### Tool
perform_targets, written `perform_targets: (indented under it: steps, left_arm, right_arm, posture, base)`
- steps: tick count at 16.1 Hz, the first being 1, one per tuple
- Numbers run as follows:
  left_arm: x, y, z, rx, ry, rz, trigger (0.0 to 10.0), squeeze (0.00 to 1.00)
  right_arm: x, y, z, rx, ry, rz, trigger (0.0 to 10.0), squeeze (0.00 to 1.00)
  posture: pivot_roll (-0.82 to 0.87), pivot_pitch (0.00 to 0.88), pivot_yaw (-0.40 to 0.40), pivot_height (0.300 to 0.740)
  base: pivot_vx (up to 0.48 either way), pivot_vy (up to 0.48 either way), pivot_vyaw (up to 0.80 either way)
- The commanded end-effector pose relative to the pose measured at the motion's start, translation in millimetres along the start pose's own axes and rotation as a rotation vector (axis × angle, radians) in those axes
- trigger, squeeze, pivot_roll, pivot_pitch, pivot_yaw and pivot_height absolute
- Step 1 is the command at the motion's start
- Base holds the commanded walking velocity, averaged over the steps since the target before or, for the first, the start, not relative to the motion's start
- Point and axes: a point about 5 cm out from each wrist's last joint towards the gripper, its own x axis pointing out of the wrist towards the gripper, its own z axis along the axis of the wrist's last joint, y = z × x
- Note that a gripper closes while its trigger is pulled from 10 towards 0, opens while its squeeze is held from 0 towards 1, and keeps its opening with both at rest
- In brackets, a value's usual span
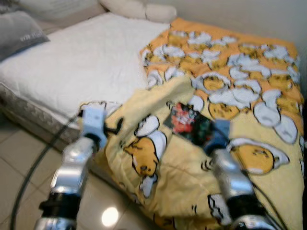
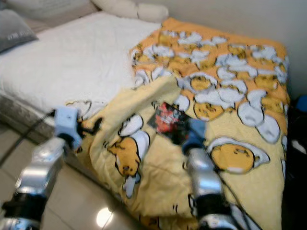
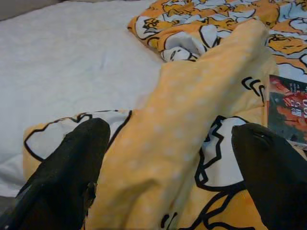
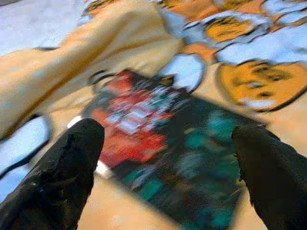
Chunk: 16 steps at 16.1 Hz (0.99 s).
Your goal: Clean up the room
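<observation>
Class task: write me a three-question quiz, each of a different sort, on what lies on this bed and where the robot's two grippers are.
1. True or false: the book lies on the yellow blanket.
2. Which gripper reaches toward the book? A) left gripper B) right gripper
3. Fill in: the uncovered part of the mattress is ____ in colour.

Key: 1 true. 2 B; its jaws stand open on either side of the book. 3 white.

A home bedroom: bed [image 1: 72, 67], cartoon blanket [image 1: 230, 96], pillows [image 1: 139, 8].
</observation>
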Motion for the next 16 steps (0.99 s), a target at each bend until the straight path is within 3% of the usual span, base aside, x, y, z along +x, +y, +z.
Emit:
perform_targets:
  steps: [1,8,11,16]
  left_arm:
    - [-0.7,5.6,1.4,0.005,-0.003,0.012,10.0,0.84]
    - [-1.0,6.6,1.0,0.007,0.001,0.011,10.0,0.83]
    - [0.3,8.2,-1.3,0.039,0.021,0.051,10.0,0.69]
    - [0.0,7.6,-0.4,0.051,0.016,0.054,10.0,0.69]
  right_arm:
    - [1.1,7.6,0.3,0.012,0.005,0.022,10.0,0.00]
    - [1.0,8.7,0.2,0.015,0.010,0.024,10.0,0.00]
    - [1.2,7.9,0.0,0.012,0.013,0.023,10.0,0.00]
    - [1.9,9.5,1.2,-0.007,0.013,0.040,10.0,0.00]
  posture:
    - [0.10,0.000,-0.002,0.740]
    - [0.10,0.000,0.000,0.740]
    - [0.10,0.000,0.001,0.740]
    - [0.10,0.000,0.003,0.740]
  base:
    - [0.285,0.000,0.00]
    - [0.290,0.000,0.00]
    - [0.000,0.000,0.00]
    - [0.000,-0.076,0.00]
